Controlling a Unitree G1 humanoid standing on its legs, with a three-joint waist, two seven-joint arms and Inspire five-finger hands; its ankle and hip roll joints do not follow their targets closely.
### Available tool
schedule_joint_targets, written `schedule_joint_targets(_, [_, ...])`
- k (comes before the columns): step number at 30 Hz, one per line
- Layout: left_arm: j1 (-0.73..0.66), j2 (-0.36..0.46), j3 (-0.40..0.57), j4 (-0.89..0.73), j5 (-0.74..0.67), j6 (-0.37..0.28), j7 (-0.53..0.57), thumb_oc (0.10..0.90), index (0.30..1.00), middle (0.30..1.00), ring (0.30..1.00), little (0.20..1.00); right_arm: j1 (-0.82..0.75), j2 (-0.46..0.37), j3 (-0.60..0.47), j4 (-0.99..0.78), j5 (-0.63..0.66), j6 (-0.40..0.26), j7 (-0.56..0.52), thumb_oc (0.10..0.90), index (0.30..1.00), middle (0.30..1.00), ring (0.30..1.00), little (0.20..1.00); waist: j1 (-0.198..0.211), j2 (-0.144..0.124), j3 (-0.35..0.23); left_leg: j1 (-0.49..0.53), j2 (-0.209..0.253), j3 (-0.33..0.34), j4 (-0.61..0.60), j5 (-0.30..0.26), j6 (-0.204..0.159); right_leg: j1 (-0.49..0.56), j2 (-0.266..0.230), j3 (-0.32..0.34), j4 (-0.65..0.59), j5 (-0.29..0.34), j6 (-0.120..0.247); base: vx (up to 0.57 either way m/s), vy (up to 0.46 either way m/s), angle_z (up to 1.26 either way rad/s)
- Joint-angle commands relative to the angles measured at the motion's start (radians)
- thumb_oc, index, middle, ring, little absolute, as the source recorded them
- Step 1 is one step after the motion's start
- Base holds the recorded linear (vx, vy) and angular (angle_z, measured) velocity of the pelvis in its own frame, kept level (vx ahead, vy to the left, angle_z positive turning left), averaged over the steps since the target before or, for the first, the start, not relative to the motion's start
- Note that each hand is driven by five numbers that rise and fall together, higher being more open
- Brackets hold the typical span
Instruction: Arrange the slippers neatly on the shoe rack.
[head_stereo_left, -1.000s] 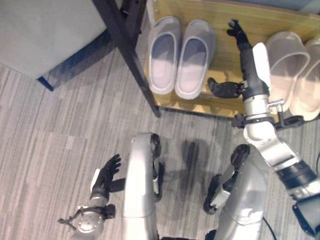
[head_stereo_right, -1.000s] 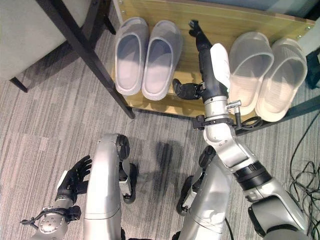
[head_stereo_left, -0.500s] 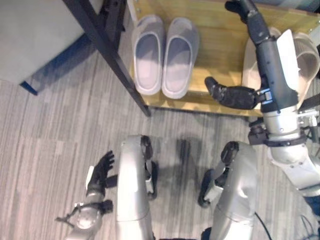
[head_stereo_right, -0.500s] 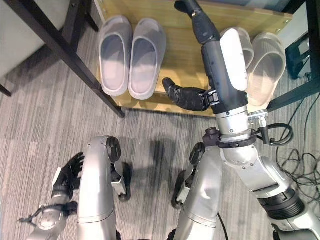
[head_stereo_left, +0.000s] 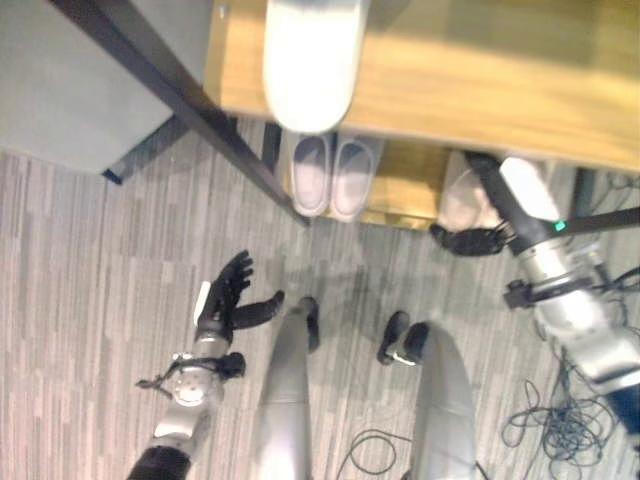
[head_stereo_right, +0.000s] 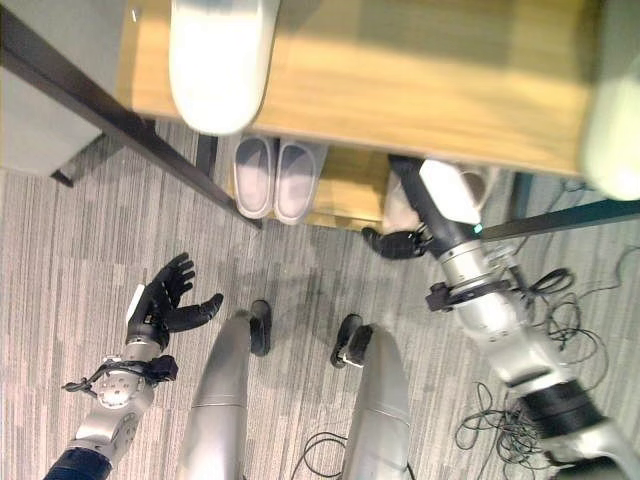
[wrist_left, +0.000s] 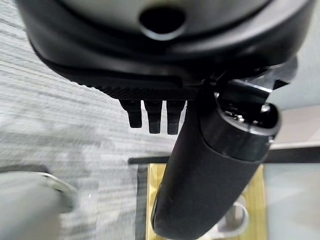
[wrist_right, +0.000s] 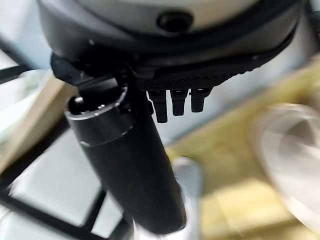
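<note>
Left hand: we see our left hand (head_stereo_right: 160, 305) low at our left side above the carpet (head_stereo_right: 60, 250), fingers spread and straight, thumb out, holding nothing.
Right hand: we see our right hand (head_stereo_right: 420, 215) reaching in under a shelf (head_stereo_right: 420, 70) of the shoe rack; its thumb sticks out toward the rack's front edge, and its fingers are spread, holding nothing.
Grey slippers: we see the grey pair (head_stereo_right: 272, 178) side by side and touching on the lower shelf (head_stereo_right: 355, 185), toes inward.
Beige slipper: a pale one (head_stereo_left: 462, 198) lies on the lower shelf just beside our right hand.
White slipper: we see one (head_stereo_right: 218, 60) on the next shelf up, overhanging its front edge above the grey pair.
</note>
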Motion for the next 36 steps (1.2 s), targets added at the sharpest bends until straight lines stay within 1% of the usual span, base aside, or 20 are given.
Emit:
schedule_joint_targets(1, [0.024,0.01,-0.032,-0.003,0.027,-0.042,-0.04,0.8,0.9,0.9,0.9,0.9,-0.003,0.014,0.013,-0.016,-0.048,-0.027,0.006,0.8,0.9,0.9,0.9,0.9,-0.002,-0.015,-0.023,0.041,0.051,-0.105,-0.127,0.087,-0.061,0.062,-0.012,-0.016,-0.127,0.07,0.085,0.07,-0.097,0.15])
schedule_joint_targets(2, [0.03,0.009,-0.031,0.0,0.036,-0.039,-0.051,0.8,0.9,0.9,0.9,0.9,0.015,0.036,0.025,0.023,-0.063,-0.019,0.02,0.8,0.9,0.9,0.9,0.9,0.003,-0.018,-0.039,0.087,0.05,-0.101,-0.184,0.106,-0.063,0.109,-0.004,-0.033,-0.181,0.081,0.089,0.18,-0.178,0.19])
schedule_joint_targets(3, [0.046,0.006,-0.043,0.008,0.063,-0.03,-0.063,0.8,0.9,0.9,0.9,0.9,0.046,0.08,0.04,0.11,-0.076,-0.014,0.023,0.8,0.9,0.9,0.9,0.9,0.007,-0.019,-0.07,0.211,0.053,-0.086,-0.322,0.15,-0.074,0.236,0.018,-0.065,-0.31,0.112,0.105,0.14,-0.134,0.1])
schedule_joint_targets(4, [0.047,0.007,-0.042,0.007,0.063,-0.03,-0.063,0.8,0.9,0.9,0.9,0.9,0.046,0.081,0.041,0.112,-0.076,-0.015,0.022,0.8,0.9,0.9,0.9,0.9,0.007,-0.019,-0.064,0.222,0.053,-0.085,-0.33,0.153,-0.074,0.246,0.02,-0.066,-0.317,0.115,0.105,0.14,-0.137,0.16])
schedule_joint_targets(5, [0.053,0.003,-0.053,0.012,0.082,-0.029,-0.069,0.8,0.9,0.9,0.9,0.9,0.056,0.103,0.051,0.174,-0.077,-0.012,0.025,0.8,0.9,0.9,0.9,0.9,0.011,-0.018,-0.076,0.29,0.054,-0.076,-0.406,0.18,-0.081,0.315,0.033,-0.082,-0.393,0.137,0.113,0.14,-0.098,0.12])
schedule_joint_targets(6, [0.062,-0.001,-0.061,0.016,0.1,-0.023,-0.076,0.8,0.9,0.9,0.9,0.9,0.072,0.129,0.063,0.274,-0.096,0.0,0.015,0.8,0.9,0.9,0.9,0.9,0.016,-0.008,-0.112,0.393,0.059,-0.063,-0.529,0.23,-0.096,0.411,0.056,-0.097,-0.502,0.155,0.12,0.13,-0.093,0.15])
schedule_joint_targets(7, [0.062,-0.001,-0.061,0.016,0.1,-0.022,-0.076,0.8,0.9,0.9,0.9,0.9,0.072,0.13,0.063,0.275,-0.096,-0.001,0.014,0.8,0.9,0.9,0.9,0.9,0.016,-0.007,-0.11,0.4,0.06,-0.064,-0.542,0.242,-0.096,0.418,0.059,-0.1,-0.516,0.166,0.12,0.15,-0.096,0.08])
schedule_joint_targets(8, [0.07,-0.006,-0.067,0.017,0.118,-0.023,-0.077,0.8,0.9,0.9,0.9,0.9,0.085,0.144,0.069,0.324,-0.097,0.002,0.013,0.8,0.9,0.9,0.9,0.9,0.015,-0.007,-0.127,0.459,0.057,-0.055,-0.597,0.249,-0.101,0.473,0.073,-0.105,-0.562,0.177,0.124,0.16,-0.077,0.08])
schedule_joint_targets(9, [0.083,-0.015,-0.072,0.019,0.133,-0.017,-0.077,0.8,0.9,0.9,0.9,0.9,0.097,0.161,0.072,0.39,-0.101,0.006,0.012,0.8,0.9,0.9,0.9,0.9,0.017,0.001,-0.154,0.543,0.072,-0.036,-0.677,0.281,-0.112,0.557,0.096,-0.112,-0.64,0.192,0.129,0.22,-0.102,0.05])
schedule_joint_targets(10, [0.097,-0.021,-0.068,0.012,0.136,-0.014,-0.081,0.8,0.9,0.9,0.9,0.9,0.105,0.168,0.081,0.425,-0.118,0.007,0.015,0.8,0.9,0.9,0.9,0.9,0.018,0.005,-0.172,0.582,0.081,-0.032,-0.723,0.301,-0.114,0.599,0.105,-0.118,-0.694,0.214,0.133,0.21,-0.07,0.0])
schedule_joint_targets(12, [0.115,-0.023,-0.065,0.002,0.152,-0.014,-0.088,0.8,0.9,0.9,0.9,0.9,0.117,0.181,0.091,0.49,-0.137,0.009,0.023,0.8,0.9,0.9,0.9,0.9,0.022,0.013,-0.209,0.64,0.086,-0.02,-0.778,0.321,-0.119,0.663,0.118,-0.115,-0.757,0.221,0.137,0.14,-0.048,-0.01])
schedule_joint_targets(13, [0.117,-0.022,-0.064,0.0,0.152,-0.013,-0.088,0.8,0.9,0.9,0.9,0.9,0.118,0.182,0.092,0.491,-0.138,0.008,0.022,0.8,0.9,0.9,0.9,0.9,0.022,0.014,-0.207,0.648,0.087,-0.019,-0.785,0.323,-0.12,0.671,0.12,-0.115,-0.765,0.224,0.137,0.18,-0.079,-0.02])
schedule_joint_targets(14, [0.14,-0.021,-0.072,-0.019,0.172,-0.009,-0.102,0.8,0.9,0.9,0.9,0.9,0.14,0.193,0.096,0.528,-0.153,0.008,0.031,0.8,0.9,0.9,0.9,0.9,0.026,0.022,-0.24,0.707,0.084,-0.011,-0.831,0.336,-0.123,0.734,0.132,-0.113,-0.824,0.238,0.138,0.12,-0.065,-0.05])
schedule_joint_targets(15, [0.141,-0.021,-0.072,-0.02,0.172,-0.009,-0.102,0.8,0.9,0.9,0.9,0.9,0.14,0.193,0.096,0.528,-0.153,0.008,0.031,0.8,0.9,0.9,0.9,0.9,0.026,0.022,-0.239,0.71,0.084,-0.011,-0.833,0.336,-0.124,0.737,0.132,-0.113,-0.826,0.239,0.137,0.19,-0.099,-0.07])
schedule_joint_targets(16, [0.16,-0.019,-0.081,-0.048,0.193,-0.007,-0.114,0.8,0.9,0.9,0.9,0.9,0.158,0.211,0.091,0.55,-0.15,0.006,0.035,0.8,0.9,0.9,0.9,0.9,0.025,0.03,-0.269,0.744,0.078,-0.007,-0.849,0.332,-0.124,0.787,0.139,-0.113,-0.875,0.246,0.14,0.07,-0.037,-0.02])
schedule_joint_targets(17, [0.16,-0.019,-0.081,-0.049,0.193,-0.007,-0.114,0.8,0.9,0.9,0.9,0.9,0.158,0.211,0.091,0.55,-0.15,0.005,0.035,0.8,0.9,0.9,0.9,0.9,0.025,0.03,-0.267,0.746,0.078,-0.007,-0.849,0.332,-0.124,0.789,0.14,-0.113,-0.877,0.247,0.14,0.11,-0.057,0.0])
schedule_joint_targets(22, [0.196,-0.012,-0.1,-0.146,0.195,-0.003,-0.16,0.8,0.9,0.9,0.9,0.9,0.191,0.245,0.089,0.59,-0.156,0.015,0.047,0.8,0.9,0.9,0.9,0.9,0.02,0.05,-0.309,0.799,0.068,0.016,-0.858,0.325,-0.131,0.876,0.149,-0.106,-0.945,0.249,0.138,0.07,-0.047,0.01])
schedule_joint_targets(25, [0.209,-0.014,-0.104,-0.229,0.177,-0.005,-0.183,0.8,0.9,0.9,0.9,0.9,0.207,0.268,0.093,0.624,-0.153,0.022,0.046,0.8,0.9,0.9,0.9,0.9,0.017,0.065,-0.319,0.816,0.063,0.025,-0.858,0.319,-0.129,0.889,0.144,-0.104,-0.949,0.241,0.143,0.02,-0.015,-0.06])
schedule_joint_targets(28, [0.212,-0.018,-0.106,-0.282,0.149,-0.006,-0.197,0.8,0.9,0.9,0.9,0.9,0.225,0.281,0.091,0.637,-0.15,0.027,0.045,0.8,0.9,0.9,0.9,0.9,0.011,0.074,-0.32,0.825,0.062,0.035,-0.858,0.318,-0.127,0.894,0.141,-0.098,-0.949,0.239,0.145,0.0,-0.003,-0.01])
schedule_joint_targets(36, [0.179,-0.025,-0.111,-0.37,0.141,-0.008,-0.196,0.8,0.9,0.9,0.9,0.9,0.264,0.287,0.081,0.643,-0.146,0.035,0.047,0.8,0.9,0.9,0.9,0.9,-0.008,0.085,-0.321,0.847,0.058,0.051,-0.858,0.304,-0.121,0.911,0.134,-0.086,-0.949,0.24,0.149,0.01,-0.001,-0.05])
